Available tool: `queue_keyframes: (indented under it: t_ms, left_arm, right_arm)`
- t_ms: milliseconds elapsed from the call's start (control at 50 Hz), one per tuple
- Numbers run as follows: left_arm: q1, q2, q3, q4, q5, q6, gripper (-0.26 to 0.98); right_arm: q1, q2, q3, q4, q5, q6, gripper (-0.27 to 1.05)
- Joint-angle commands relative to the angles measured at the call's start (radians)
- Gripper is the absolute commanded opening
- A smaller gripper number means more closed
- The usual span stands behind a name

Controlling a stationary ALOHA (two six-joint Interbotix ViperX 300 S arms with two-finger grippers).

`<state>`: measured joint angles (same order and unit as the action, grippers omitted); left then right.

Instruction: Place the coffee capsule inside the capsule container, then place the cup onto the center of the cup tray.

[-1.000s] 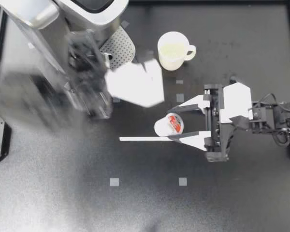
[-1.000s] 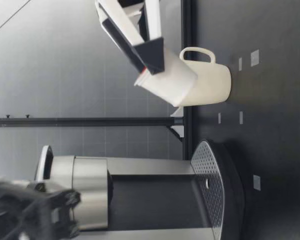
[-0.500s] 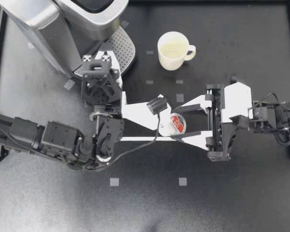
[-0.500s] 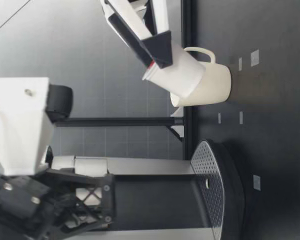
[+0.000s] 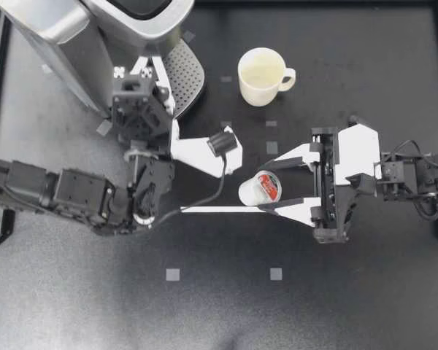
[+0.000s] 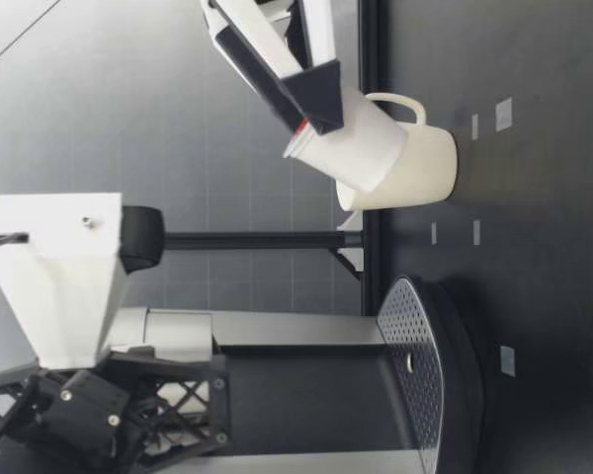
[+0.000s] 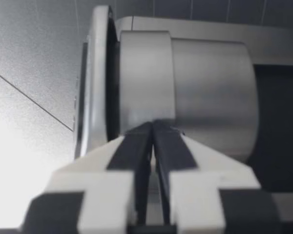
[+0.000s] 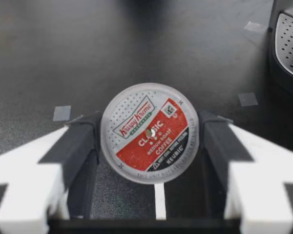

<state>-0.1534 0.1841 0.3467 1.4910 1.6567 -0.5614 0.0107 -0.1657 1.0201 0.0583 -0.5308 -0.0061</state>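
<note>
The coffee capsule (image 5: pixel 260 188) is not in the machine yet. It sits right of the top view's centre, pinched from two sides between the fingers of my right gripper (image 5: pixel 263 188). In the low view it hangs tilted above the table, nearer that camera than the cup (image 6: pixel 415 168). Its foil lid faces my right wrist camera and carries a red-and-white printed label with a small code square; I leave the wording unread.

The cup (image 5: pixel 263 76) stands on bare table in the upper middle of the top view, apart from the perforated cup tray (image 5: pixel 184 76), so both steps remain.

My left gripper (image 5: pixel 149 67), fingers pressed together and empty, points at the silver coffee machine (image 5: pixel 73 36) in the upper left. I cannot tell whether the capsule container is open; I judge that opening it comes first.
</note>
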Motion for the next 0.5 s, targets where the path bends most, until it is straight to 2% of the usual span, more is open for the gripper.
queue_keyframes:
  t_ms: [0, 120, 360, 480]
  left_arm:
    - [0.008, -0.040, -0.009, 0.032, -0.012, -0.003, 0.12]
    - [0.017, -0.040, -0.008, 0.066, -0.037, -0.003, 0.12]
    - [0.055, -0.048, -0.008, 0.074, -0.046, 0.000, 0.12]
    - [0.060, -0.058, -0.008, 0.089, -0.046, 0.005, 0.12]
  right_arm:
    - [-0.005, -0.009, -0.017, 0.003, -0.003, 0.002, 0.51]
    - [-0.005, -0.009, -0.017, 0.003, -0.002, 0.002, 0.51]
    - [-0.005, -0.014, -0.018, 0.002, 0.005, 0.002, 0.51]
    - [-0.005, -0.015, -0.020, 0.003, 0.008, 0.002, 0.51]
